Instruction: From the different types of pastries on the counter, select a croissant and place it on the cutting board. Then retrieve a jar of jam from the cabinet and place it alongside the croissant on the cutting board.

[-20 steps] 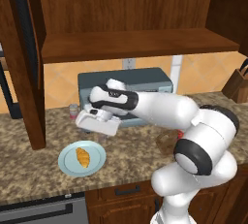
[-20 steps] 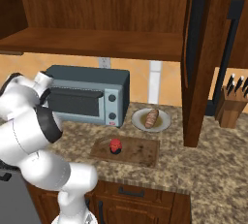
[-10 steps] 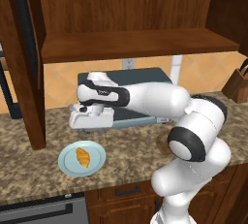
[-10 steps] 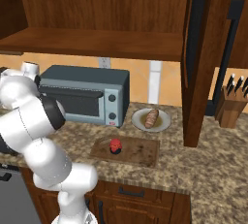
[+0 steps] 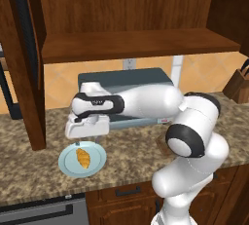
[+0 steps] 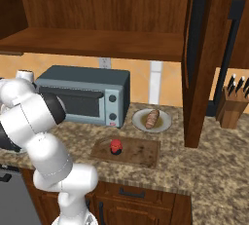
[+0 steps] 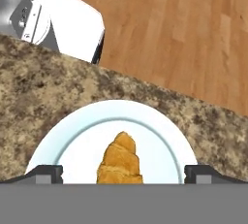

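Directly above the croissant [image 5: 83, 158], the end effector [image 5: 88, 143] hangs with its fingers spread wide and empty. That croissant lies on a light blue plate [image 5: 65, 162] on the bench [image 5: 29, 170]. Well apart, the jar of jam [image 6: 115, 145] stands on the cutting board [image 6: 141, 153], near a brown pastry [image 6: 152, 118] on another plate.

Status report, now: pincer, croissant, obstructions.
Pincer open, empty, hovering over the croissant on the light blue plate. Jam jar already on the cutting board. Nothing between pincer and croissant.
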Robot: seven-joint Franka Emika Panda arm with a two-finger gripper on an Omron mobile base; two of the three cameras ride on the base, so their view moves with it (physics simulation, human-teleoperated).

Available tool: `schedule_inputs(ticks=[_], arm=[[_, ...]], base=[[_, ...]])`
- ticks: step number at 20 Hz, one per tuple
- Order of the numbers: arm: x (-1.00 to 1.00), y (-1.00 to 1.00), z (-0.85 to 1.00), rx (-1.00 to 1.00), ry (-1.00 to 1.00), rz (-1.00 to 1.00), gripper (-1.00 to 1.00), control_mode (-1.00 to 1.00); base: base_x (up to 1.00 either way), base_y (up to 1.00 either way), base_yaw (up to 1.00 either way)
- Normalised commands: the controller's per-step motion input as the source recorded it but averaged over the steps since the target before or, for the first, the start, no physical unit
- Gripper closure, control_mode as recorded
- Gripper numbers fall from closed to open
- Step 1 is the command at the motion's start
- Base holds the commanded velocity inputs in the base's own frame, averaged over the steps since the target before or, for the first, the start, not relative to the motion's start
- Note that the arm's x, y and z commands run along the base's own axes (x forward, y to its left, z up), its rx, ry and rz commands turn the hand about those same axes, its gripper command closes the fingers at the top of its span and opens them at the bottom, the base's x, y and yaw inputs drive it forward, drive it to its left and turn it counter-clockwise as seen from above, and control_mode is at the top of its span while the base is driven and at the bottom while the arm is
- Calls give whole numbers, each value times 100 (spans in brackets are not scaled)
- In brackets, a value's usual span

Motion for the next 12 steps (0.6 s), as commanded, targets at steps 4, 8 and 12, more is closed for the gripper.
schedule_inputs(ticks=[4, 8, 12], arm=[[1, 0, -8, -10, -11, 0, -100, -100], [0, 6, 0, -2, -3, 0, -100, -100], [5, 31, -8, 0, -3, 0, -100, -100]], base=[[0, 0, 0], [0, 0, 0], [0, 0, 0]])
